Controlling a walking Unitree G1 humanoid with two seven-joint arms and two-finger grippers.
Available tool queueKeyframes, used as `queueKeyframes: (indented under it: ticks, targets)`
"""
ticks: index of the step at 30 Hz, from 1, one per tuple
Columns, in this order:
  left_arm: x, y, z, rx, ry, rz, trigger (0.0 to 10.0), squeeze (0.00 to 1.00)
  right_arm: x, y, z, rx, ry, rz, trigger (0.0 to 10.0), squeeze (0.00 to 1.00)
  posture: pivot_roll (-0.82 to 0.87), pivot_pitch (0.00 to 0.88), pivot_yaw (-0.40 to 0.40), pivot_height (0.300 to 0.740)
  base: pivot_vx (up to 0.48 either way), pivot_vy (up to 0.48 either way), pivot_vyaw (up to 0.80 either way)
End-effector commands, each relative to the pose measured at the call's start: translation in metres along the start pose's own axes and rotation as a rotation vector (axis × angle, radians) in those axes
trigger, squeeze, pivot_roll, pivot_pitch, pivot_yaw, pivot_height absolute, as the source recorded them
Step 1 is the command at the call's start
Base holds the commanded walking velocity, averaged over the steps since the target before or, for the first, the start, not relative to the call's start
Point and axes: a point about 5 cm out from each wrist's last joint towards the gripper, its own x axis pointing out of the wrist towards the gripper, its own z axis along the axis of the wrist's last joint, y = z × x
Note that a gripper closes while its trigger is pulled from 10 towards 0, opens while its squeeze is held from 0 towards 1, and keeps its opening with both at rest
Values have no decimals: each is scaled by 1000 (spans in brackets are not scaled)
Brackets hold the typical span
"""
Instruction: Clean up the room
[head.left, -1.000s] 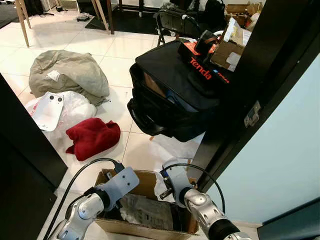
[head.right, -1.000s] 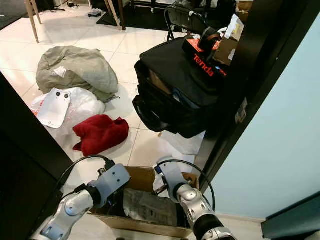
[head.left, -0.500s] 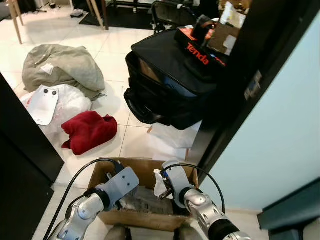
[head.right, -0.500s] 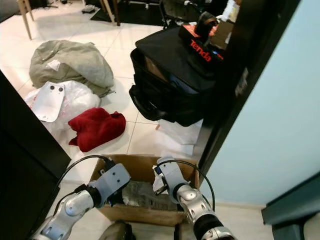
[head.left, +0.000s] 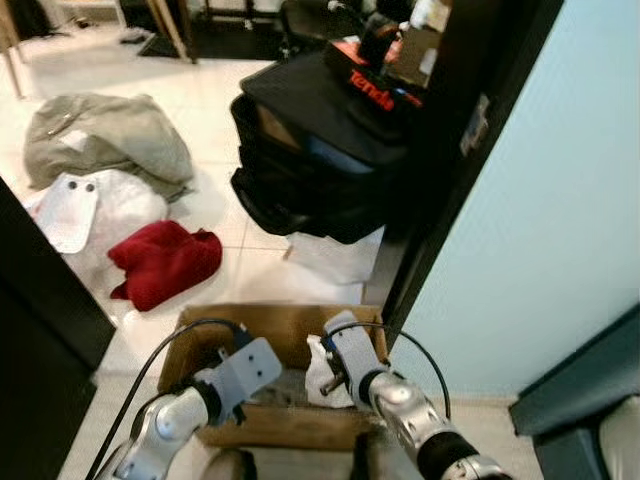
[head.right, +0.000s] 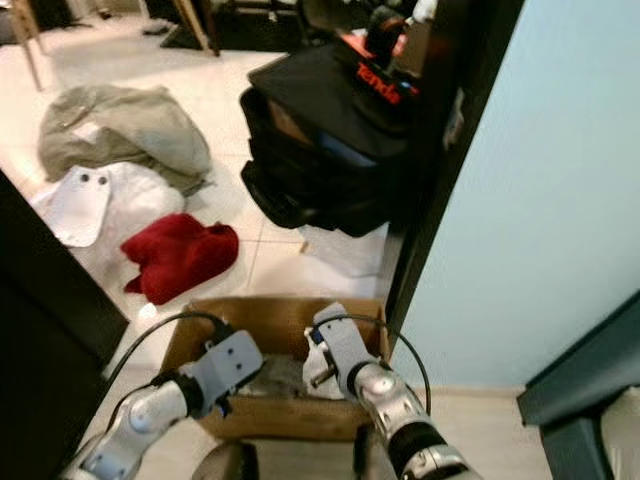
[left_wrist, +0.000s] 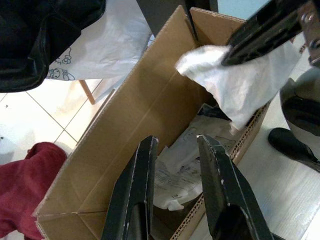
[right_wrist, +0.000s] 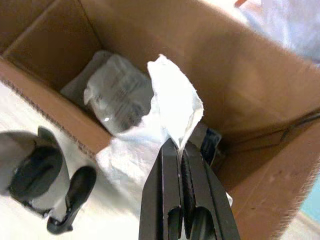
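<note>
Dangling from our right gripper (right_wrist: 181, 150), pinched tight, the white tissue (right_wrist: 175, 112) hangs over the cardboard box (head.left: 285, 330) — we should release only once it clears the rim. Our left gripper (left_wrist: 175, 175) hovers alongside, fingers narrowly apart, empty.

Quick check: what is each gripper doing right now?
Left gripper: open, empty, over the box.
Right gripper: shut on white paper, above the box.
</note>
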Motion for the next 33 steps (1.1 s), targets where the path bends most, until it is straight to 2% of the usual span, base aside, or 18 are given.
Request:
queueKeyframes:
  ticks: [1, 14, 18, 28, 33]
  targets:
    - [-4, -2, -3, 3, 7, -30, 10000, 0, 1, 4, -2, -7, 22, 19, 10000, 0, 49, 253, 0, 641, 0, 0, 0]
    - [-5, -2, -2, 28, 0, -67, 10000, 0, 1, -1, 0, -26, 26, 10, 10000, 0, 55, 258, 1, 641, 0, 0, 0]
    - [-5, -2, 0, 62, -20, -118, 10000, 0, 2, -2, 2, -37, 30, 0, 10000, 0, 57, 251, 3, 641, 0, 0, 0]
    - [-10, -5, 10, 62, -100, -162, 10000, 0, 1, -3, -1, -48, 37, 3, 10000, 0, 58, 239, 1, 641, 0, 0, 0]
    - [-10, -6, 10, 66, -103, -171, 10000, 0, 1, -4, -2, -51, 38, 4, 10000, 8, 58, 232, 2, 641, 0, 0, 0]
